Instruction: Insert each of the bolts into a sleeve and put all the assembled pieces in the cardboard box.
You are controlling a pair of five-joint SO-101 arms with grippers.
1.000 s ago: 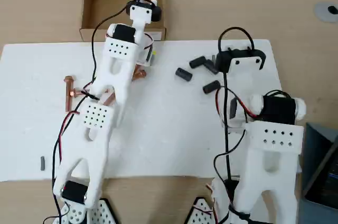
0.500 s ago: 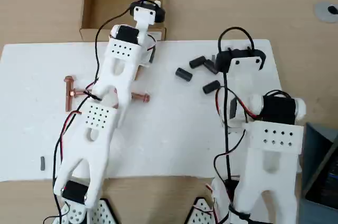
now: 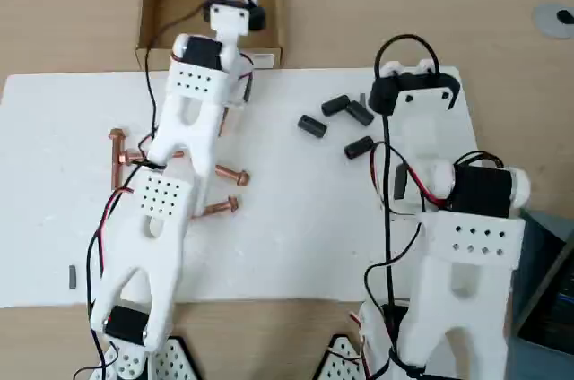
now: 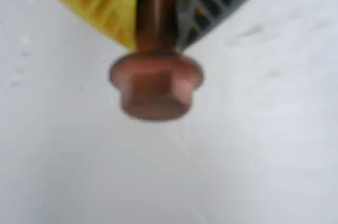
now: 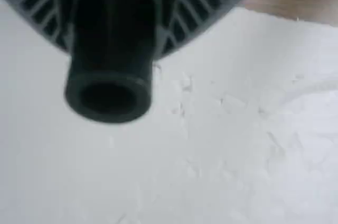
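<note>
Left arm (image 3: 179, 129) stretches from the near edge of the tabletop (image 3: 511, 48) toward the far edge, leaning slightly right, its wrist over the near wall of the cardboard box (image 3: 152, 12). Left jaws, one yellow and one grey, are clenched on the shank of a copper bolt (image 4: 156, 84), with its flanged hex head sticking out past the tips over the white mat (image 3: 296, 237). Right arm (image 3: 466, 228) reaches straight up from the near edge on the right side, with its wrist near the mat's far right corner. Right jaws are grasping a black sleeve (image 5: 111, 65) by its body, the open bore end poking out beyond the tips above the mat, close to the mat's edge. The white mat covers most of the wooden tabletop, and the box sits just past its far edge, left of centre. Four loose sleeves (image 3: 311, 125) lie clustered on the far right part of the mat, between the two wrists. Loose bolts (image 3: 231, 175) lie on the left part of the mat, beside and partly under the left arm. Small dark piece (image 3: 73, 276) lies near the mat's near left corner. Grey bin (image 3: 538, 290) stands at the right edge.
</note>
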